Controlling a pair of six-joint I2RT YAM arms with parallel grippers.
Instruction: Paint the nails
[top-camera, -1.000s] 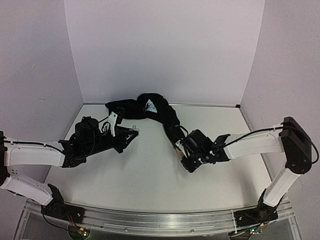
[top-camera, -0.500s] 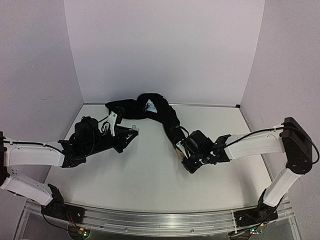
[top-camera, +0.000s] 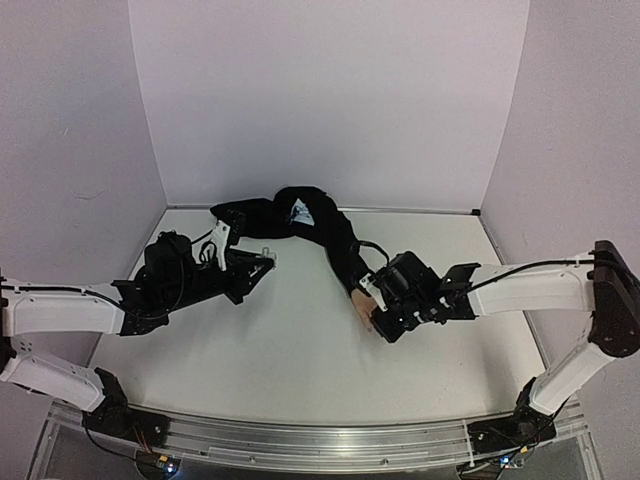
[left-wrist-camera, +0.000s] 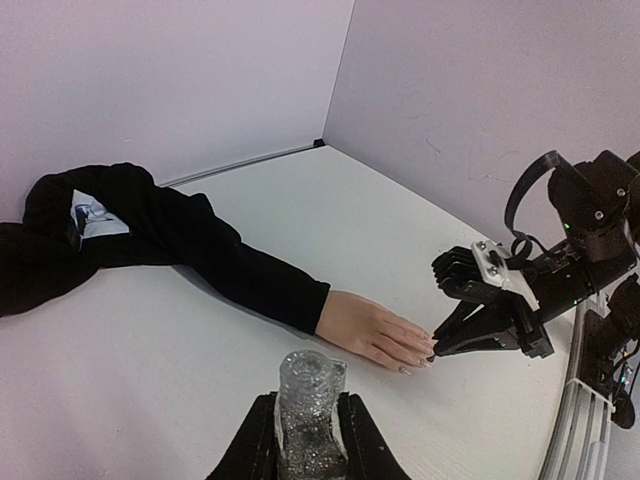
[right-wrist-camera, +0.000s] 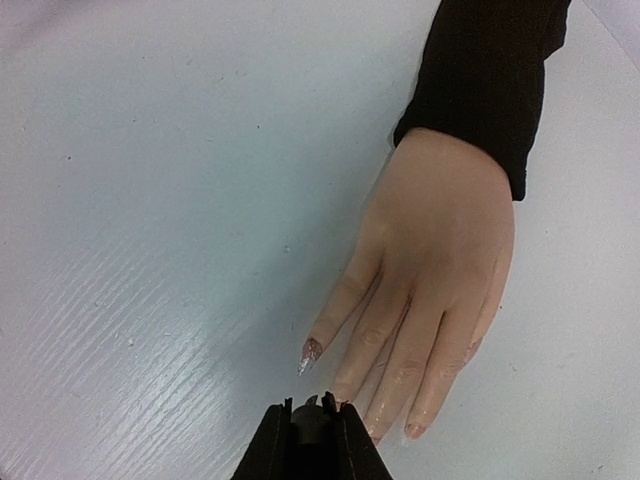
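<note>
The mannequin hand (right-wrist-camera: 440, 250) lies palm down on the table, with its black sleeve (right-wrist-camera: 490, 70) trailing away. One nail (right-wrist-camera: 311, 354) on the outer finger carries glitter; another nail (right-wrist-camera: 413, 431) looks pale. My right gripper (right-wrist-camera: 313, 425) is shut on a black brush cap (right-wrist-camera: 314, 432) right at the tip of the neighbouring finger, hiding that nail. The hand (top-camera: 362, 298) and right gripper (top-camera: 384, 322) also show from above. My left gripper (left-wrist-camera: 310, 445) is shut on a clear uncapped glitter bottle (left-wrist-camera: 310, 400), held upright well left of the hand (left-wrist-camera: 370, 328).
The black sleeve (top-camera: 300, 220) runs in a heap to the back wall. White walls close the table on three sides. A metal rail (top-camera: 320, 445) runs along the near edge. The right arm (left-wrist-camera: 560, 260) shows in the left wrist view.
My right gripper has shifted a little right and away, uncovering more of the mannequin hand. My left gripper with the bottle has edged slightly farther back.
</note>
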